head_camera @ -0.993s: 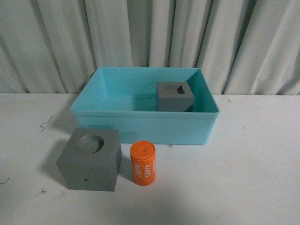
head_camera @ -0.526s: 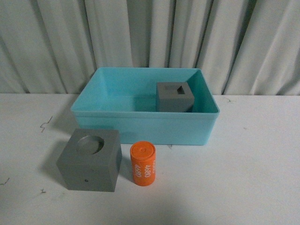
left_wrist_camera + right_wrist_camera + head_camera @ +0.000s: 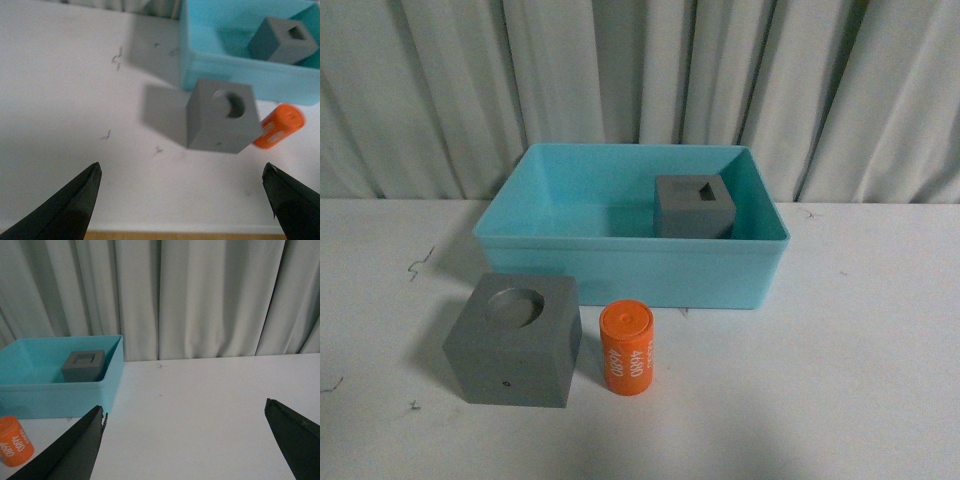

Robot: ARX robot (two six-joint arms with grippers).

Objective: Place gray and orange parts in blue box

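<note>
On the desk (image 3: 860,340) nothing has moved: sq.-hole cube (image 3: 693,207) in box (image 3: 620,240), round-hole cube (image 3: 515,340) & orange cylinder (image 3: 626,348) outside; left hand (image 3: 181,167), right hand (image 3: 185,406) open.

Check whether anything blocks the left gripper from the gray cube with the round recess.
Nothing visible: only bare table lies between the open left gripper and that cube; the orange cylinder sits beside it, off the path.

White table (image 3: 860,380) carries blue box (image 3: 620,275), gray cube (image 3: 515,345), orange cylinder (image 3: 626,350), marks (image 3: 418,262), perhaps scratches.
</note>
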